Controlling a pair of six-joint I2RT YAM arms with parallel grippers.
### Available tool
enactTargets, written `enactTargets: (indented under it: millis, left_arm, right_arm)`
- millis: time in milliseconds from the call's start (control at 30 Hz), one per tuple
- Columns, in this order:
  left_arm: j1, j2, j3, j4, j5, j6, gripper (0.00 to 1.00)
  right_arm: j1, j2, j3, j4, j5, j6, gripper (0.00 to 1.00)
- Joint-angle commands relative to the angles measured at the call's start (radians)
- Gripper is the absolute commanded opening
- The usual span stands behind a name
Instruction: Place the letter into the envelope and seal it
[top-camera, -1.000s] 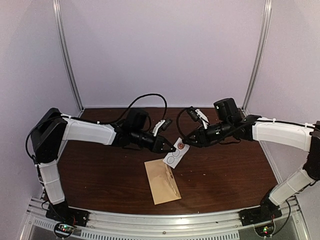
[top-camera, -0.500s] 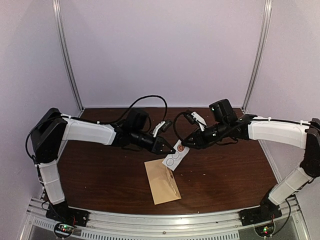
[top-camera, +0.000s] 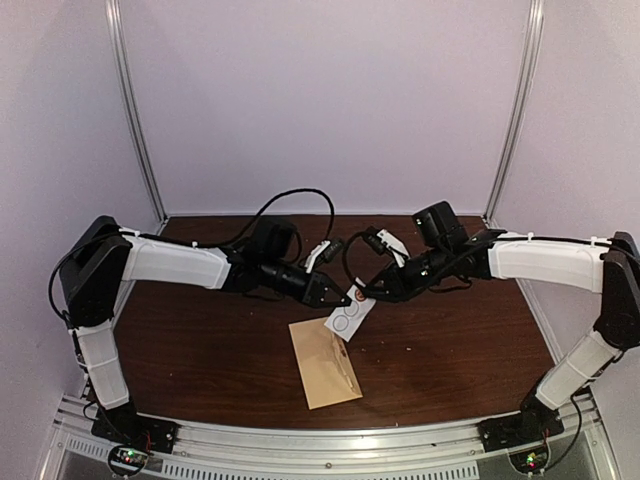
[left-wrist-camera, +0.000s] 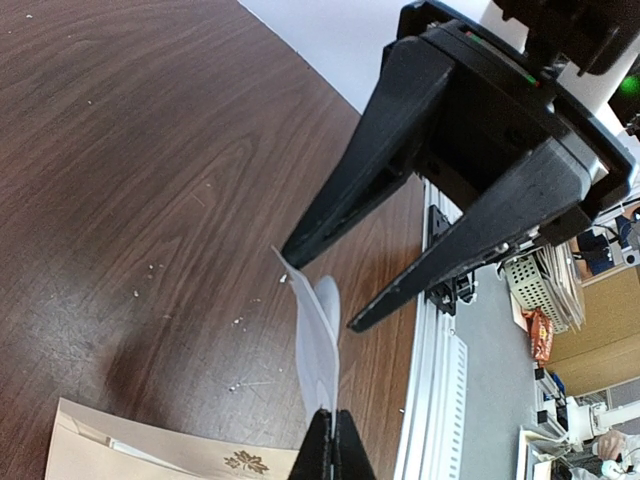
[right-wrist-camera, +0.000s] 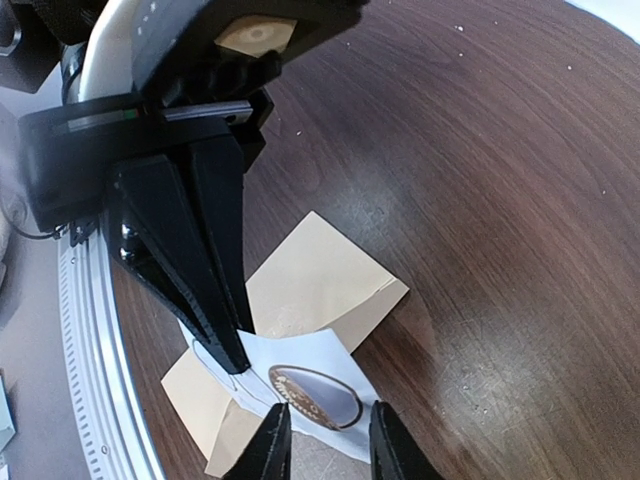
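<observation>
The tan envelope (top-camera: 325, 365) lies flat on the table near the front, also in the right wrist view (right-wrist-camera: 315, 275). My left gripper (top-camera: 340, 296) is shut on a small white sticker card (top-camera: 350, 312), holding it up edge-on (left-wrist-camera: 318, 340) above the envelope's far end. My right gripper (right-wrist-camera: 325, 425) stands open, its fingertips (right-wrist-camera: 272, 440) on either side of a round brown-rimmed sticker (right-wrist-camera: 315, 397) at the card's free end, with a gap showing. The letter is out of view.
The dark wood table (top-camera: 460, 340) has a metal rail (top-camera: 330, 440) along its near edge. Upright frame posts (top-camera: 135, 110) stand at the back corners. Black cables (top-camera: 290, 200) loop over both wrists.
My right gripper has moved down to the free end of the card, and its jaws have narrowed a little. The left gripper, card and envelope have stayed put.
</observation>
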Motion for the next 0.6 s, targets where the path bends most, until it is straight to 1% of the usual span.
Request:
enactTargets:
  millis: [0, 133, 300, 400, 567]
  left_arm:
    - [0.005, -0.035, 0.020, 0.017, 0.017, -0.006, 0.00]
    - [0.006, -0.036, 0.020, 0.020, 0.016, -0.007, 0.00]
    - [0.006, -0.036, 0.020, 0.023, 0.014, -0.016, 0.00]
    - [0.005, -0.036, 0.018, 0.023, 0.010, -0.017, 0.00]
    - [0.006, -0.036, 0.015, 0.023, -0.007, -0.025, 0.00]
  right_arm:
    - [0.006, 0.014, 0.038, -0.002, 0.008, -0.013, 0.23]
    - [0.008, 0.023, 0.045, -0.002, -0.001, -0.012, 0.14]
    - [0.008, 0.026, 0.045, -0.007, -0.017, -0.015, 0.07]
    - [0.008, 0.025, 0.042, -0.004, -0.029, -0.014, 0.00]
    - [0.008, 0.020, 0.039, 0.009, -0.059, -0.011, 0.00]
